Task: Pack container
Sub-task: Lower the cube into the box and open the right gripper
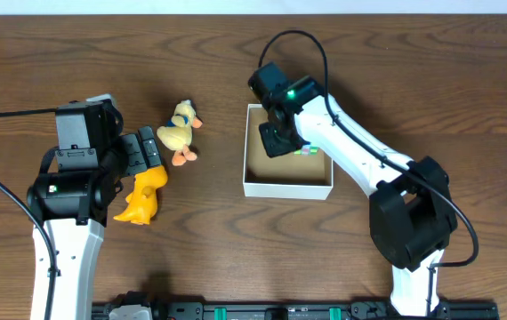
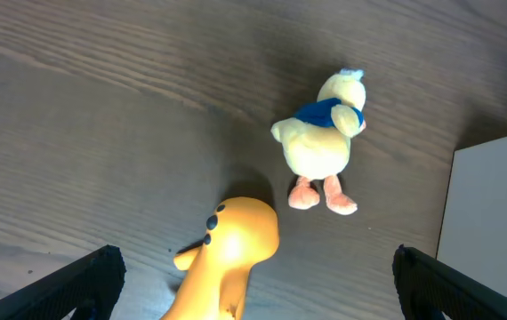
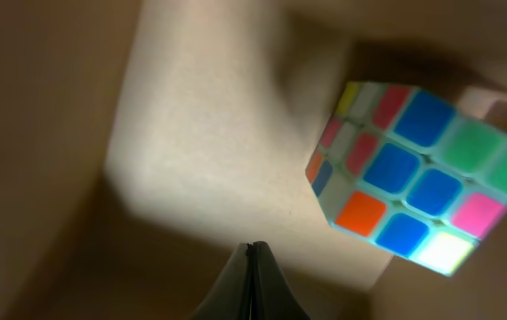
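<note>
The container (image 1: 287,188) is a shallow white box with a brown inside, at the table's middle. Its white wall also shows in the left wrist view (image 2: 494,222). A colourful puzzle cube (image 1: 308,149) lies inside it and is close in the right wrist view (image 3: 414,178). My right gripper (image 1: 280,138) is down inside the box, shut and empty (image 3: 252,253), beside the cube. My left gripper (image 1: 149,151) is open (image 2: 253,289), its fingers wide on either side of an orange toy animal (image 1: 142,200) (image 2: 227,258). A yellow plush duck (image 1: 179,132) (image 2: 320,142) lies just beyond.
The two toys lie on the dark wooden table left of the box. Black cables run from both arms across the table. A black rail (image 1: 289,311) runs along the front edge.
</note>
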Available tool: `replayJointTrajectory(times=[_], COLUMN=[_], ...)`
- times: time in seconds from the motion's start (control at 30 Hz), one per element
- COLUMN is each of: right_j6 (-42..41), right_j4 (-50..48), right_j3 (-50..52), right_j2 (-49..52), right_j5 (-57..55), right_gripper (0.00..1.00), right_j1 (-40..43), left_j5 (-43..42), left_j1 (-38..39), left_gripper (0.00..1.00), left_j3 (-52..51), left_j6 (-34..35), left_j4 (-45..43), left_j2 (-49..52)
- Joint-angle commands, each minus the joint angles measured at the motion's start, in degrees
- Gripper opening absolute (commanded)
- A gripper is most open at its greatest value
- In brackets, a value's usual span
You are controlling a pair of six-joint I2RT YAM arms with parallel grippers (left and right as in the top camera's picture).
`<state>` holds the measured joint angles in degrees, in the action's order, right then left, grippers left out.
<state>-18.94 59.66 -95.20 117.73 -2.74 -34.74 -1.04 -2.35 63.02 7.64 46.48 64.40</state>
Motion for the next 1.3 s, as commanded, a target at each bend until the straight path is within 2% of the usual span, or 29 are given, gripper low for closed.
replayJointTrajectory(times=[0.0, 0.27, 0.5, 0.73, 1.1, 1.27], right_j6=[0.8, 0.8, 0.6, -0.8, -0.7, 3.2], right_j4=[-2.2, -9.5, -12.5, -12.5, -12.3, -12.8], right_j3=[2.9, 8.2, 8.7, 8.7, 8.7, 8.6], right_j2=[0.3, 0.3, 0.4, 0.4, 0.3, 0.3], right_j5=[0.0, -0.3, -8.3, -12.3, -11.9, -11.6], right_gripper=[0.02, 0.02, 0.01, 0.03, 0.06, 0.09], right_j1=[-0.5, -0.4, -0.2, 1.3, 2.5, 1.7], left_j5=[0.7, 0.7, 0.7, 0.7, 0.7, 0.7], left_j1=[0.1, 0.1, 0.1, 0.1, 0.1, 0.1], left_gripper=[0.98, 0.98, 0.98, 0.98, 0.98, 0.98], left_j3=[1.2, 1.2, 1.2, 1.2, 1.2, 1.2], left_j6=[-0.5, -0.5, -0.5, -0.5, -0.5, -0.5], left_j4=[0.2, 0.2, 0.2, 0.7, 0.8, 0.8], left_j2=[0.0, 0.0, 0.0, 0.0, 0.0, 0.0])
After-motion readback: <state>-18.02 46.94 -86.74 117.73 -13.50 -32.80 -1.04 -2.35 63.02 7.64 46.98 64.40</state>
